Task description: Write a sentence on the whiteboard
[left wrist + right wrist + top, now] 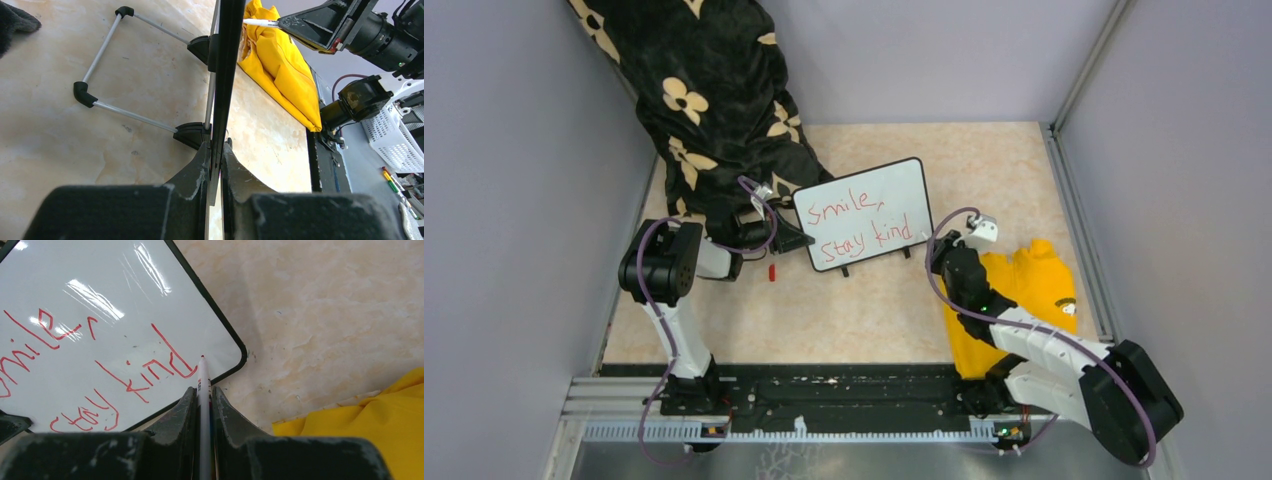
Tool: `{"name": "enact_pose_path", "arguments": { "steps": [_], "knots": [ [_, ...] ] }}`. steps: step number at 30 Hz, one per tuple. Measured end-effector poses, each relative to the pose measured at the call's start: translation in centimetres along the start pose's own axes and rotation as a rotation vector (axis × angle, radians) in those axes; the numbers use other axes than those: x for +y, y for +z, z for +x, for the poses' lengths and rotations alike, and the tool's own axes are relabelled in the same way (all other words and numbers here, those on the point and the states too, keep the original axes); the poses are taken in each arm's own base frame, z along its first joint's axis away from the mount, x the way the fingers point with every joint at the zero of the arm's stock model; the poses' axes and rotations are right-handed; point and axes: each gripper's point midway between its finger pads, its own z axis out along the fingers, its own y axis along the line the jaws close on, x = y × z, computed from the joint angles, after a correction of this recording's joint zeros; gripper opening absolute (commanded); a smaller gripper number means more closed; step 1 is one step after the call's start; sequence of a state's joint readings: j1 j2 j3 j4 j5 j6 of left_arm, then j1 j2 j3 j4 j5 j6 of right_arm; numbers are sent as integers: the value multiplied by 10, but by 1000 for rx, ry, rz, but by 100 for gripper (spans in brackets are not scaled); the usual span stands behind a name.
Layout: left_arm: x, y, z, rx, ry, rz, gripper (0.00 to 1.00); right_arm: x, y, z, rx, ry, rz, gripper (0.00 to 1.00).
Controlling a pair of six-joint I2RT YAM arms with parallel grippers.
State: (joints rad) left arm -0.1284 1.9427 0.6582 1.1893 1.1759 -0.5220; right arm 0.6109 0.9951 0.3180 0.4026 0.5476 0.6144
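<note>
Left gripper jaws clamp the board; right gripper jaws clamp a pen; yellow cloth beside, black cloth behind.

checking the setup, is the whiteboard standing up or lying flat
Standing, propped up: the left wrist view shows the whiteboard edge-on, its wire stand on the table, the left claw clamped on its edge.

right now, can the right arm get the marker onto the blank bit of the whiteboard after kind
Probably yes: the right gripper is shut on the marker, its tip at the whiteboard corner beside kind, nothing between them, and the left gripper clamps the board's edge.
</note>
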Motion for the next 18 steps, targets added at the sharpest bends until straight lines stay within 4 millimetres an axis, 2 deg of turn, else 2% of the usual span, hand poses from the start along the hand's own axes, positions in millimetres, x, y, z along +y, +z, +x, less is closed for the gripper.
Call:
{"name": "enact_pose_path", "arguments": {
  "steps": [18],
  "knots": [
    [0, 0, 0, 0, 0, 0, 0, -3, 12, 15, 65, 26, -3, 0]
  ]
}}
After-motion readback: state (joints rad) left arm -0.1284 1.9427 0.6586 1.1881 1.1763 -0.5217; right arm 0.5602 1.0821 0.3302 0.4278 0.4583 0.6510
